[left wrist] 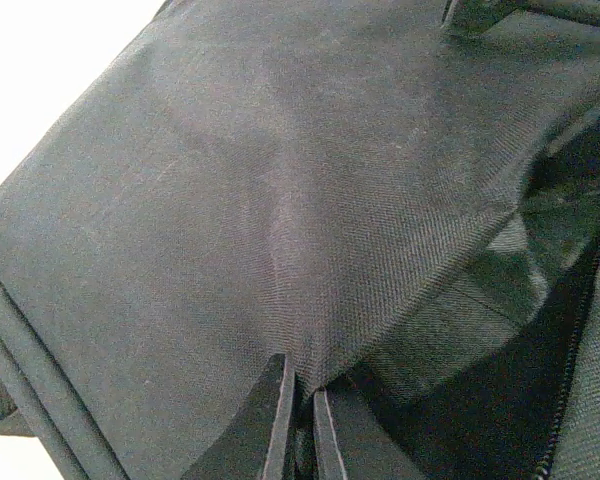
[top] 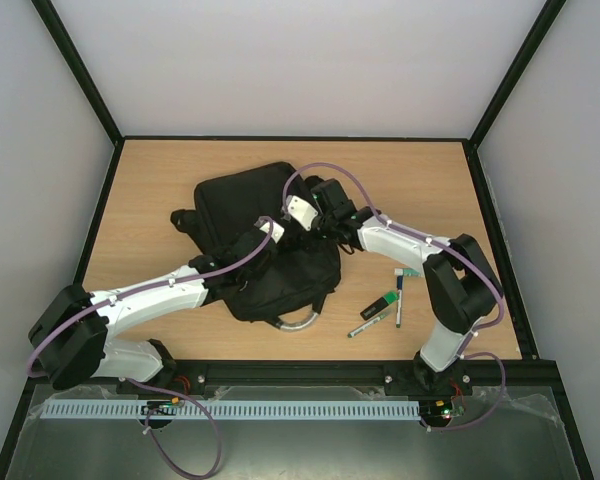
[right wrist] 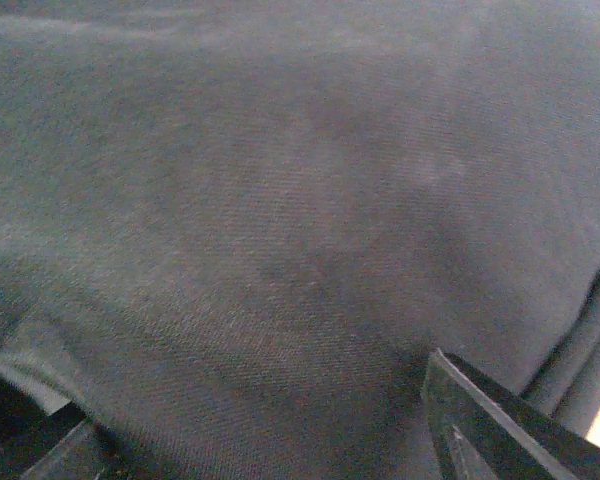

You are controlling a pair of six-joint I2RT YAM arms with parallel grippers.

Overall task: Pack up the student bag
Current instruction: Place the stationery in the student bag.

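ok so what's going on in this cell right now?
Both arms are on the black backpack, which lies on the table. The left gripper is shut on a fold of the fabric, right beside the open zip. The right gripper sits against the fabric further back on the bag with its jaws apart, gripping nothing. A few pens lie on the table to the bag's right, not yet packed.

Matt, finely ribbed woven cloth covers the large black soft backpack (top: 242,195); the light-brown rectangular tabletop (top: 420,180) beneath it shows smooth, satin wood grain.
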